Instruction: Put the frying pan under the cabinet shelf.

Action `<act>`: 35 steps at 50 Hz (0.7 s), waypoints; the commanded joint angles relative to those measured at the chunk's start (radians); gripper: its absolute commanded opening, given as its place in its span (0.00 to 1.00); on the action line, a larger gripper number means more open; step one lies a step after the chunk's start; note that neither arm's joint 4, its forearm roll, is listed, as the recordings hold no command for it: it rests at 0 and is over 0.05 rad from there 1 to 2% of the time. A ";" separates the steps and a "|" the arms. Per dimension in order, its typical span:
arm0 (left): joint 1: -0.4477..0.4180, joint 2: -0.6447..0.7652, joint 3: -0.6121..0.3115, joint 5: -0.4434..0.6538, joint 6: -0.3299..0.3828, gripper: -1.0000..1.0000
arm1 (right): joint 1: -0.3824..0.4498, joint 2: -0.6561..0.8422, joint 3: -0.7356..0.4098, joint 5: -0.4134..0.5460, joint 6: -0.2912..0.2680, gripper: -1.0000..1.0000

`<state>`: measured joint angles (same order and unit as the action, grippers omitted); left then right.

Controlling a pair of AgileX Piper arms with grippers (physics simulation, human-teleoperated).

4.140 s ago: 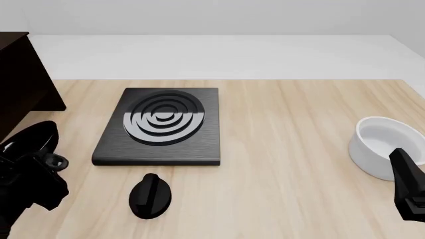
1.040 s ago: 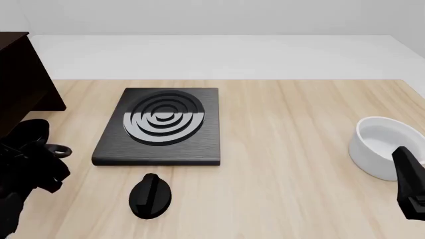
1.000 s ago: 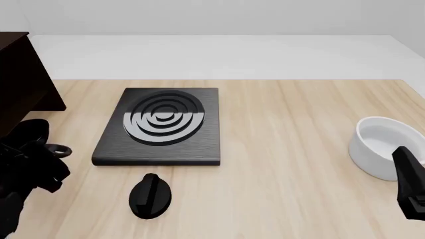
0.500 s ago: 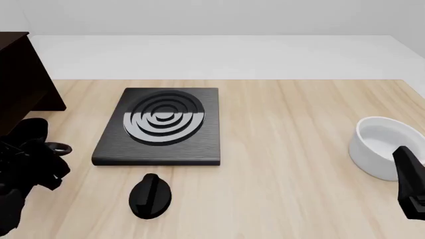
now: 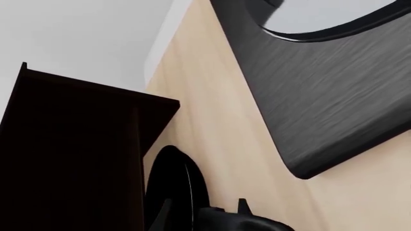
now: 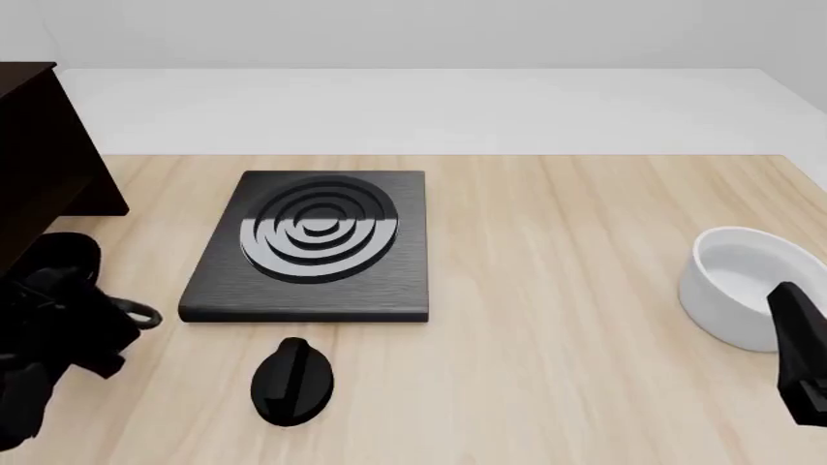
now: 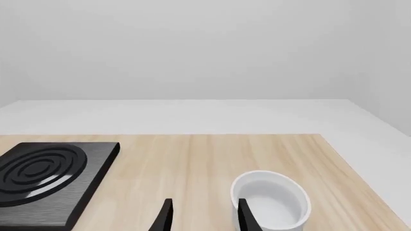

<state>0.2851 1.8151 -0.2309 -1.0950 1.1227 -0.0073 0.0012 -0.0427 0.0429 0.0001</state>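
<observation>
Left gripper [image 6: 58, 320] open at the frying pan [image 5: 173, 185] beside the cabinet shelf [image 5: 70, 149]; a tilted pan could strike its board. Right gripper [image 7: 202, 214] released, near the white bowl [image 7: 273, 204].

Light wooden tabletop [image 6: 556, 232]. On it: black hotplate [image 6: 314, 247] left of centre, black knob [image 6: 292, 380] at its 6 o'clock, white bowl [image 6: 747, 285] at 3 o'clock, dark cabinet [image 6: 39, 155] at 9 o'clock.
</observation>
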 commanded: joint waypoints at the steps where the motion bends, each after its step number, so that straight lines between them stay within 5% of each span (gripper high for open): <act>1: -0.017 -0.025 -0.021 0.067 -0.018 1.00 | 0.000 0.000 -0.003 0.003 0.000 1.00; 35: -0.024 -0.121 -0.006 0.263 -0.003 1.00 | 0.000 0.000 -0.003 0.003 0.000 1.00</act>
<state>0.2625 1.7352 -0.2406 -0.8853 1.1166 -0.0076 0.0009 -0.0456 0.0461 0.0001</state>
